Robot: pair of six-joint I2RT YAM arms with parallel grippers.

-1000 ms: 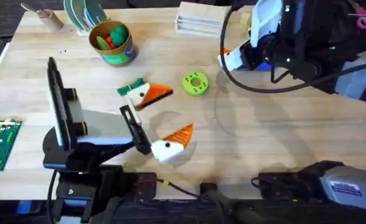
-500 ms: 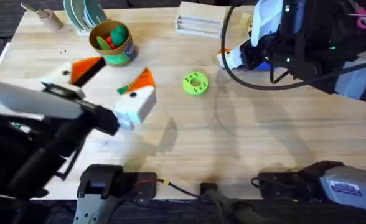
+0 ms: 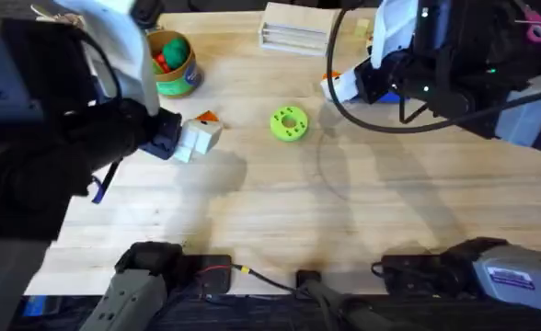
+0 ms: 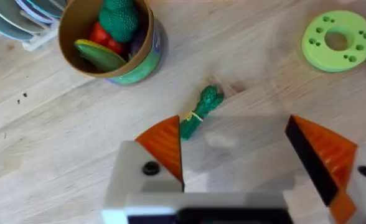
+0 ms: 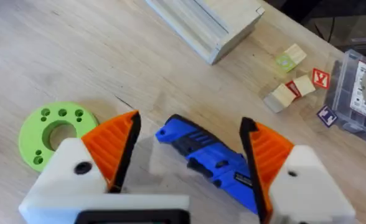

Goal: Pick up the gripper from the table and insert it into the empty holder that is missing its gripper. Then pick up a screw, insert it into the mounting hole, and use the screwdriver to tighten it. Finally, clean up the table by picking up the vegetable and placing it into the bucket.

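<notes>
Overhead: left gripper (image 3: 192, 138) is seen beside bucket (image 3: 169, 64) | Left wrist: jaws are held wide open and empty above vegetable (image 4: 200, 111), which should be straddled lengthwise | Right wrist: right gripper (image 5: 186, 155) is spread around screwdriver (image 5: 211, 160), grip not confirmed.
</notes>
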